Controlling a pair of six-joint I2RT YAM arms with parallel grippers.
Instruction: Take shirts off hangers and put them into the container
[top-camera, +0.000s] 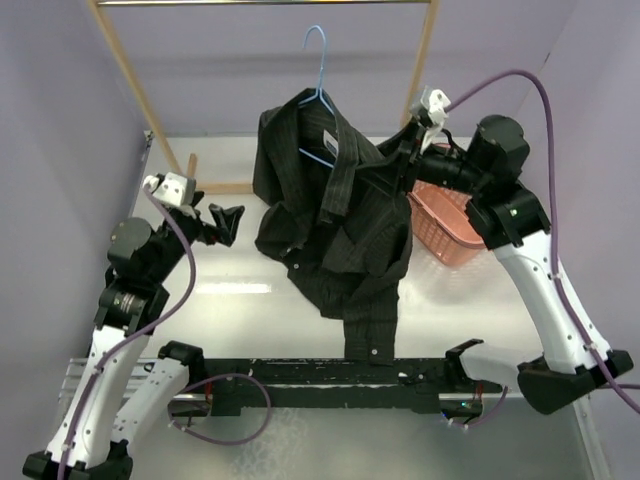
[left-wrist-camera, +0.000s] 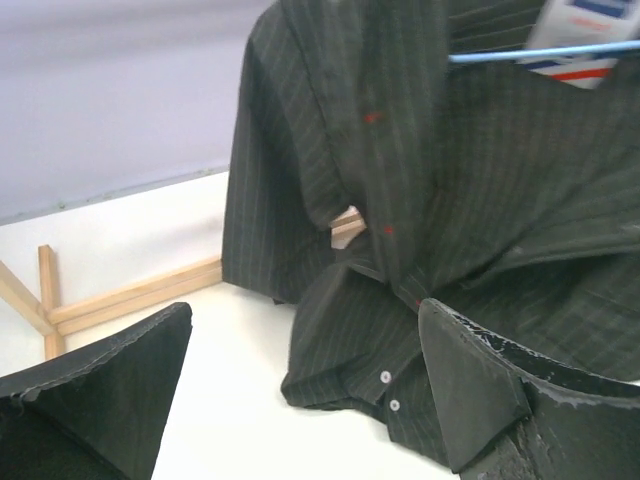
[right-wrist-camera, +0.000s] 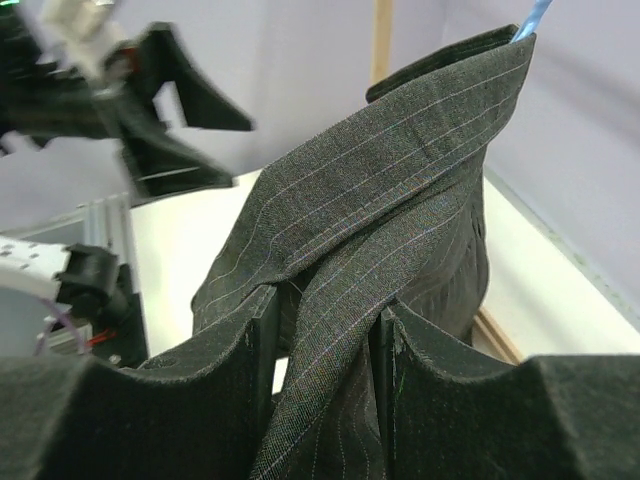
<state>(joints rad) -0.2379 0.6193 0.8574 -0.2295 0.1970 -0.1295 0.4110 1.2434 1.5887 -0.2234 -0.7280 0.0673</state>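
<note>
The dark pinstriped shirt (top-camera: 335, 220), the light-blue wire hanger (top-camera: 320, 95) still in it, hangs from my right gripper, its lower part crumpled on the white table. My right gripper (top-camera: 392, 168) is at the shirt's right shoulder; in the right wrist view it (right-wrist-camera: 325, 340) is shut on a fold of the shirt (right-wrist-camera: 400, 170), with the hanger tip (right-wrist-camera: 532, 18) above. To the left of the shirt, my left gripper (top-camera: 232, 222) is open and apart from it. In the left wrist view it (left-wrist-camera: 300, 390) holds nothing, with the shirt (left-wrist-camera: 400, 200) and hanger wire (left-wrist-camera: 540, 52) ahead. The salmon-pink container (top-camera: 450, 225) stands right of the shirt.
A light wooden rack frame (top-camera: 135, 85) rises behind the table, and its base bar (top-camera: 215, 187) lies on the surface behind my left gripper. A black rail (top-camera: 330, 375) runs along the near table edge. Lilac walls close in on both sides.
</note>
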